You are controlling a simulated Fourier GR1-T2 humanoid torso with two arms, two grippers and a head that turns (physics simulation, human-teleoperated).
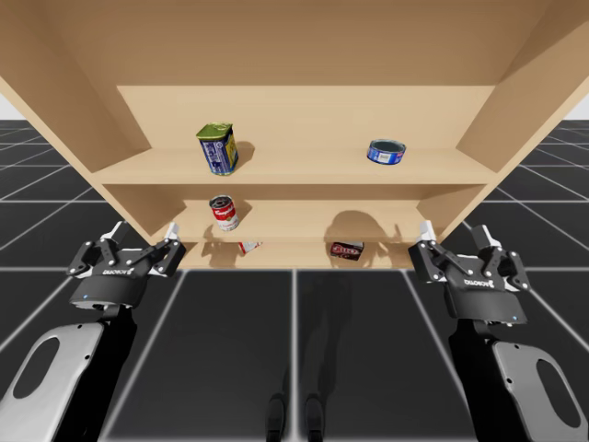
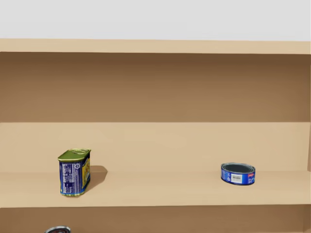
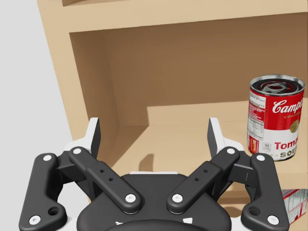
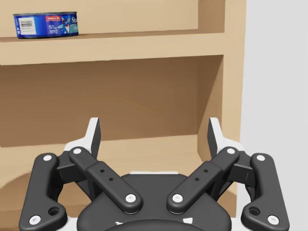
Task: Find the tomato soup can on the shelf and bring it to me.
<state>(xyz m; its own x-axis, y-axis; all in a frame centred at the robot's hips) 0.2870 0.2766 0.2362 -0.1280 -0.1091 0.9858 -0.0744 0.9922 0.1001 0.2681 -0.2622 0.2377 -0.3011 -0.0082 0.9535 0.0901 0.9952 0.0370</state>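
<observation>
Aim matters: the red-and-white cylindrical tomato soup can [image 3: 275, 118] stands upright on the middle board of the wooden shelf [image 1: 294, 221], ahead of my left claw [image 3: 154, 130], beyond its inner finger. Both that and my right claw [image 4: 154, 130] gape apart, empty. Best shift the left claw inward, then straddle the can's waist.

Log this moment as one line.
left gripper: open | right gripper: open | red and white can: middle shelf, untouched

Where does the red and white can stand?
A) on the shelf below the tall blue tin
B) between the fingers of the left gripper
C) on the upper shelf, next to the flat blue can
A: the high view shows the red and white can one shelf under the tall blue tin.
</observation>
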